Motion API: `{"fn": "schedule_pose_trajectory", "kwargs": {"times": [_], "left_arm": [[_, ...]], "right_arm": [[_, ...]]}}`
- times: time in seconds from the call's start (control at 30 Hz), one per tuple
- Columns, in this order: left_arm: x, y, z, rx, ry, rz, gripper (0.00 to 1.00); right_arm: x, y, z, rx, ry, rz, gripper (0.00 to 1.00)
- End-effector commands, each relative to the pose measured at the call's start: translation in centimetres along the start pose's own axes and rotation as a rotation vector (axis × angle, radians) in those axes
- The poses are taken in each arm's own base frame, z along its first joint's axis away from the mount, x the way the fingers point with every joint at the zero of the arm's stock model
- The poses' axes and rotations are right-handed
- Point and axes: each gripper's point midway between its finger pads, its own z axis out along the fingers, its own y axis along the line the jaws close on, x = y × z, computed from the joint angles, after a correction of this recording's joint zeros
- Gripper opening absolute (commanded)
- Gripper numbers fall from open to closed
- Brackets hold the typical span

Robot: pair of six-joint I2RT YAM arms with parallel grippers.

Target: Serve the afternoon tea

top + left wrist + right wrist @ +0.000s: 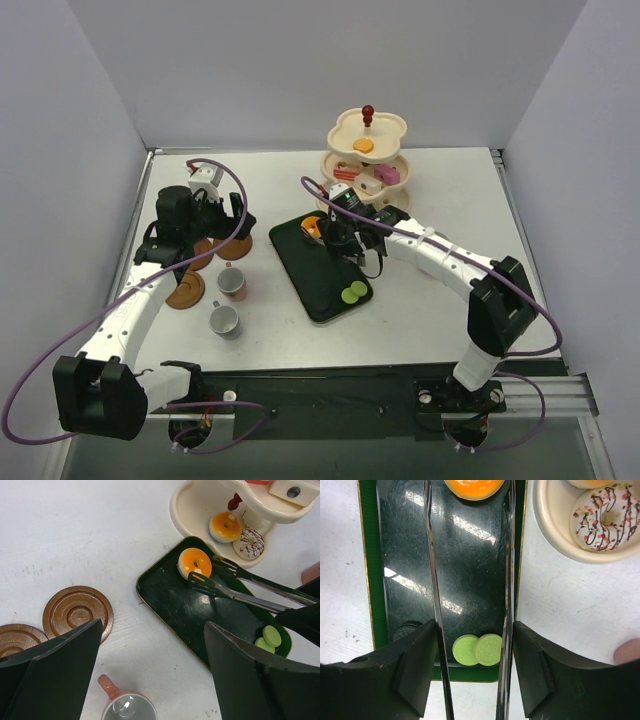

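We take the orange donut [195, 562] as the piece in hand. It is a small ring with a glossy orange top and a pale side, lying flat at the 12 o'clock end of the dark green tray [303, 270]. We judge it light and stiff, with a slick glaze that could slip out of a hard squeeze. The hold therefore belongs across its outer rim, one blade at each side, low and level.

Our right tool [475, 627] is pinching the tongs [240, 587] by their two arms. The blades stand spread just beside the donut; we cannot tell whether they touch it. Two green macarons [477, 650] lie at the tray's 5 o'clock corner. The cream stand [343, 132], at 1 o'clock from the tray, carries other sweets.

Our left tool [152, 630] hangs spread wide over the worktop [75, 530], near the brown saucers [77, 611] and a cup [127, 707].
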Motion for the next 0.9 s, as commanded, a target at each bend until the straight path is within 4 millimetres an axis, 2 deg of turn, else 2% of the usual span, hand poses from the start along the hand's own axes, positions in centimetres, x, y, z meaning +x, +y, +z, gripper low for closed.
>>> {"fn": "schedule_pose_trajectory", "kwargs": {"times": [0.0, 0.63, 0.87], "left_arm": [[-2.5, -0.6, -0.4, 0.019, -0.071, 0.019, 0.94], [-2.5, -0.7, -0.4, 0.025, -0.071, 0.018, 0.94], [-2.5, -0.6, -0.3, 0.023, -0.069, 0.017, 0.94]], "right_arm": [[-1.6, 0.9, -0.3, -0.02, -0.026, 0.012, 0.54], [-1.7, 0.6, 1.7, 0.054, 0.007, -0.048, 0.51], [-2.6, 0.8, 1.2, 0.106, -0.014, -0.111, 0.38]]}}
